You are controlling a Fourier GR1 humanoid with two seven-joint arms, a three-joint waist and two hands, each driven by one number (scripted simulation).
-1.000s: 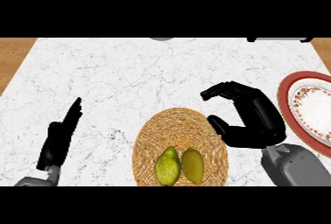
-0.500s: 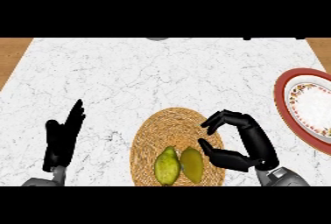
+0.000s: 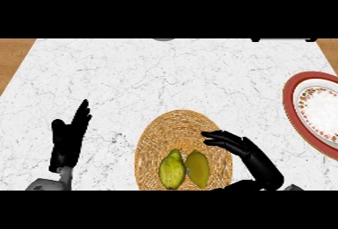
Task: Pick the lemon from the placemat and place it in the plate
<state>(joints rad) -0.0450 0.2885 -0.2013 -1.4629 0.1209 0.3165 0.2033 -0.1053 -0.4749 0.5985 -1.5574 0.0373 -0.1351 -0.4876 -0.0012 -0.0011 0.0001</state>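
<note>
Left hand (image 3: 68, 141) rests open at the desk's (image 3: 165, 76) left. On the placemat (image 3: 178, 127) the lemon (image 3: 198, 169) lies ungrasped beside 1 greener fruit (image 3: 171, 171). Right hand (image 3: 260, 163) is spread open just beside it, holding nothing. The plate (image 3: 288, 100), well apart, waits: pick and placing both remain.

I can read no text, label, brand or number anywhere on this feed. The plate (image 3: 305, 96) at the right carries only a speckled pattern inside its red rim, with no letters I can make out.
</note>
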